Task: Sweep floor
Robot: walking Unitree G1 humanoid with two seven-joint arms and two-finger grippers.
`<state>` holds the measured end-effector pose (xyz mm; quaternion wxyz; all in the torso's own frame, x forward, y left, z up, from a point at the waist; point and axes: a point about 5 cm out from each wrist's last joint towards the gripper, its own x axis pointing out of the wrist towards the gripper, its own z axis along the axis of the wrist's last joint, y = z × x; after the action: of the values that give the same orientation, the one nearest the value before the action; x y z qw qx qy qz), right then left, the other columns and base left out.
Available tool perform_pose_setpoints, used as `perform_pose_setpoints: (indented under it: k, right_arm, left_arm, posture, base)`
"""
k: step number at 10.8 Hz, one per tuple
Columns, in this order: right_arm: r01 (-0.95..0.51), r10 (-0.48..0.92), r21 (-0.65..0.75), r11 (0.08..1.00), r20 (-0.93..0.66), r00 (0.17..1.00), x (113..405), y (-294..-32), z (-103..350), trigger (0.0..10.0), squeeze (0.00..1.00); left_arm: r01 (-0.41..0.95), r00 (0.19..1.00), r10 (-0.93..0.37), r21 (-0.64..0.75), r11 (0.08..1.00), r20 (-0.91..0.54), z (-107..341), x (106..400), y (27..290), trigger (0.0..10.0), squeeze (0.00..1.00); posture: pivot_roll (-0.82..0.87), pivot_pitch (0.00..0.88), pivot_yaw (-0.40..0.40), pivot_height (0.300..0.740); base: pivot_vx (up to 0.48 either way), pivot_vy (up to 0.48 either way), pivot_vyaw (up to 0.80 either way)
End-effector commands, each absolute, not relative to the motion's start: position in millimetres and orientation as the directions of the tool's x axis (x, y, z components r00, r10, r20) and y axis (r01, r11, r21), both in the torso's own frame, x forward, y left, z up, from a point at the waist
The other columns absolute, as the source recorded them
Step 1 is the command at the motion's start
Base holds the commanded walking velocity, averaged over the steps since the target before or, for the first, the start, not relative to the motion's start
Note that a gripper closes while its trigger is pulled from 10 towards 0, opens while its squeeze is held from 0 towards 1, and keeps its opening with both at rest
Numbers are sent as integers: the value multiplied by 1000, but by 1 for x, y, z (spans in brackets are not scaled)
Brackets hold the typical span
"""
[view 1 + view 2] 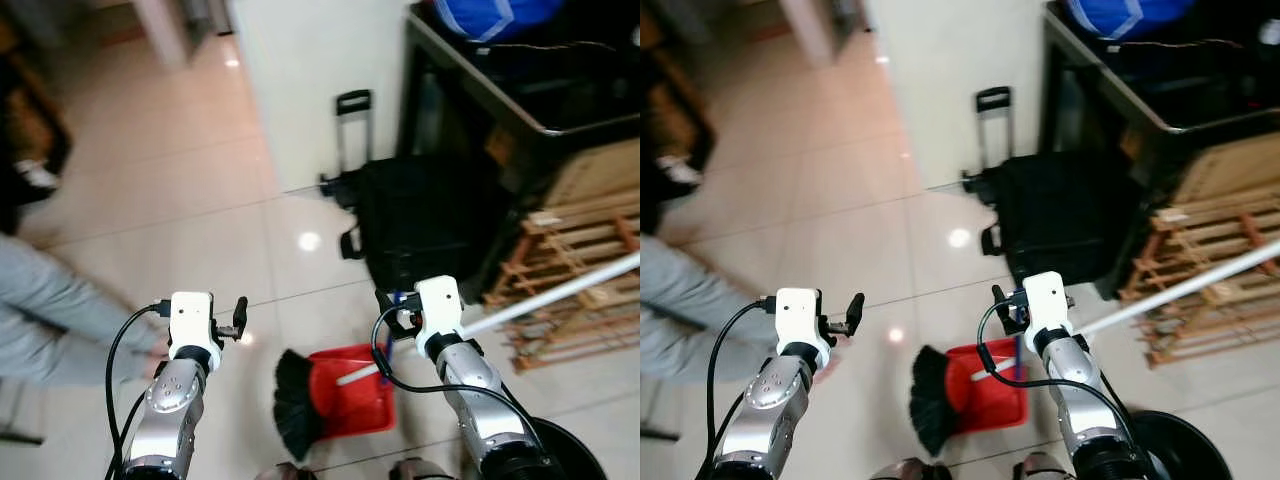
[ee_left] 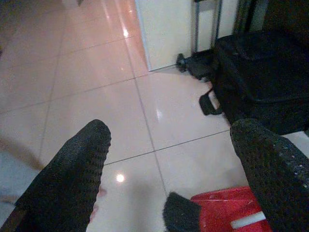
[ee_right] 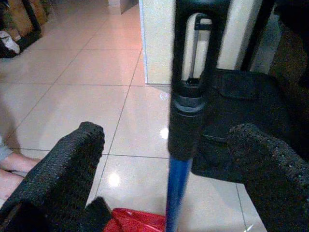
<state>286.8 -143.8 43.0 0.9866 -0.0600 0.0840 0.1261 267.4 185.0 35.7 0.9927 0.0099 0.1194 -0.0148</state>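
Dustpan: the red dustpan [image 1: 352,392] lies on the floor just in front of me, between my two arms; I think it stands ready to collect dirt.
Broom: the black broom head [image 1: 296,403] touches the dustpan's left side, and a white stick [image 1: 560,296] goes from the pan up to the right.
Blue handle: a blue pole with a black grip [image 3: 187,121] stands upright between the fingers of my right claw [image 3: 164,164], which is open and not touching it.
Left claw: my left claw [image 2: 169,164] is open and empty, above the tiles.
Right edge: black suitcase [image 1: 425,225] and wooden pallets [image 1: 575,270] are close.
Open room: the tiled floor [image 1: 200,200] to the left is free, except for a person's leg [image 1: 50,310].
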Motion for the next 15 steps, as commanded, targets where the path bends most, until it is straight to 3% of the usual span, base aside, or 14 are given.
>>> perform_pose_setpoints:
  k: [1, 10, 14, 15]
  right_arm:
    - [-268, 247, -103, 958, -180, 952, 287, -142, 43, 10000, 0]
    - [-221, 201, -68, 973, -230, 952, 286, -143, 34, 10000, 0]
    - [-84, 100, 83, 993, -212, 972, 295, -147, 37, 10000, 0]
    - [-82, 89, 39, 996, -217, 972, 297, -147, 37, 10000, 0]
  left_arm:
    - [13, 967, -5, 28, 1000, -254, 33, 264, 192, 10000, 0]
    - [-8, 960, 20, 44, 999, -278, 30, 244, 203, 10000, 0]
    - [-3, 960, 16, 45, 999, -278, 32, 243, 204, 10000, 0]
    - [-3, 961, 16, 48, 999, -277, 33, 242, 205, 10000, 0]
  posture:
    - [-140, 126, 153, 740]
    - [-87, 189, 156, 740]
    - [-75, 191, 166, 740]
    - [-69, 194, 171, 740]
  base:
    - [0, 0, 0]
    - [0, 0, 0]
    - [0, 0, 0]
    - [0, 0, 0]
